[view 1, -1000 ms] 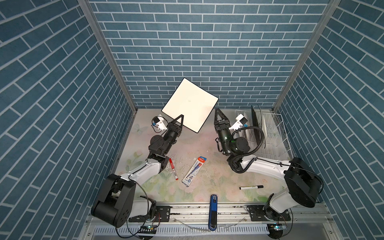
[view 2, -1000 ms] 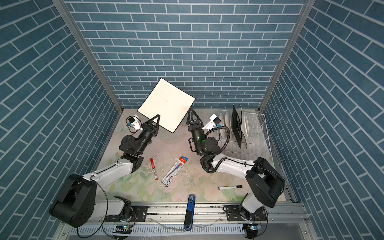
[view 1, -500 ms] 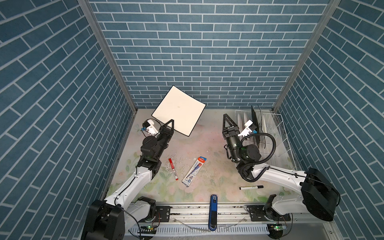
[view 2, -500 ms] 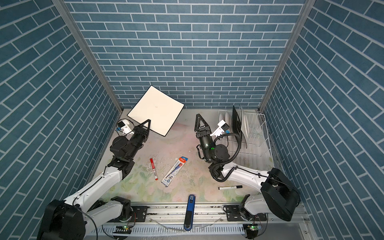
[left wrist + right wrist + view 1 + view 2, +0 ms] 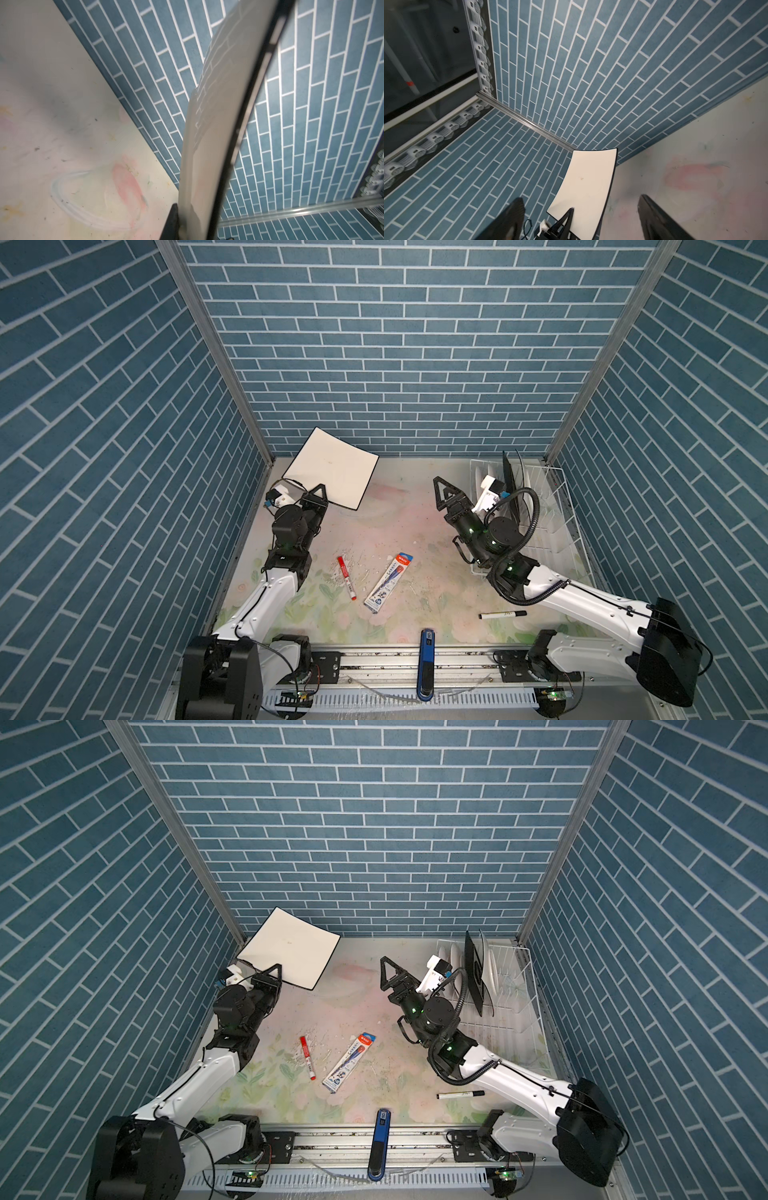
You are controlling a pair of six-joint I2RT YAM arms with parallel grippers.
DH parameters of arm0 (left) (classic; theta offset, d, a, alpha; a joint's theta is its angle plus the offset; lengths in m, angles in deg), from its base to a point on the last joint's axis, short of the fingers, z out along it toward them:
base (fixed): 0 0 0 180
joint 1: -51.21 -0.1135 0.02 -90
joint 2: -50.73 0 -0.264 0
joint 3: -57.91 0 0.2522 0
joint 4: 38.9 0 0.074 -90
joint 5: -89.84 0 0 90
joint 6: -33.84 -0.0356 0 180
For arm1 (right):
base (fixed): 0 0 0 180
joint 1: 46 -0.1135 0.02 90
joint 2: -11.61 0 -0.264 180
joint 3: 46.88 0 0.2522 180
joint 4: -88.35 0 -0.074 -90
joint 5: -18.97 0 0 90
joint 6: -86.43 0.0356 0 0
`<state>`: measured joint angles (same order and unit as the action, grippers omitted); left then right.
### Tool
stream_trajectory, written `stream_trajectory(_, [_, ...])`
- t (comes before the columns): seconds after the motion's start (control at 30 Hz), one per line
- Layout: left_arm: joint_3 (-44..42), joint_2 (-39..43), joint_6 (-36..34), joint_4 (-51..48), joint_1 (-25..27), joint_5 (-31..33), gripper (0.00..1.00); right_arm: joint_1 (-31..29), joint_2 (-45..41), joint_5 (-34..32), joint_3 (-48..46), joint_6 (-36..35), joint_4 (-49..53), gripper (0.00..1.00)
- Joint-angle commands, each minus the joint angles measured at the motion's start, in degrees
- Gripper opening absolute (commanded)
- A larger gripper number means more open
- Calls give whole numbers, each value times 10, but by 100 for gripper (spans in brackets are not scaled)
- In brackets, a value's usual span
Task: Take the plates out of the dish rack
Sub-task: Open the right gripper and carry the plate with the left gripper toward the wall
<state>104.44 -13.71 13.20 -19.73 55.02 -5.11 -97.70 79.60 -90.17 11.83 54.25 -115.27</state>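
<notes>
My left gripper [image 5: 318, 494] [image 5: 274, 973] is shut on the near edge of a square cream plate [image 5: 332, 466] [image 5: 291, 952] with a black rim. The plate hangs tilted above the table at the back left corner. In the left wrist view the plate [image 5: 218, 124] runs edge-on out of the gripper [image 5: 191, 226]. My right gripper [image 5: 440, 489] [image 5: 388, 969] [image 5: 579, 205] stands open and empty, just left of the white wire dish rack [image 5: 552, 506] [image 5: 523, 977]. In the rack stand a black-backed square plate [image 5: 511, 485] [image 5: 473, 973] and round white plates [image 5: 494, 969].
On the flowered table lie a red marker [image 5: 346, 583], a pen packet [image 5: 389, 583] and a black marker [image 5: 503, 614]. A blue tool [image 5: 427, 655] sits on the front rail. Blue brick walls close in the left, back and right sides.
The left arm has carried the square plate down and leftward toward the back corner. The right gripper has drawn back from the plate toward the rack, and its jaws have widened.
</notes>
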Motion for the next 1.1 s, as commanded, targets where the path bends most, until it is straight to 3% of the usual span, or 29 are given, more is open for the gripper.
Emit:
stream_trajectory(0.0, [24, 7, 14, 144, -25, 20, 0, 1, 2, 36, 57, -66, 112, 99])
stream_trajectory(0.27, [12, -51, 24, 180, -47, 49, 0, 2, 33, 61, 101, -103, 202, 99])
stream_trajectory(0.4, [4, -96, 49, 238, -55, 64, 0, 3, 46, 43, 91, -94, 182, 99])
stream_trajectory(0.63, [31, -188, 94, 297, -66, 52, 0, 9, 82, 47, 144, -120, 268, 99])
stream_trajectory(1.07, [37, -285, 139, 360, -110, 47, 0, 9, 113, 43, 161, -116, 284, 99])
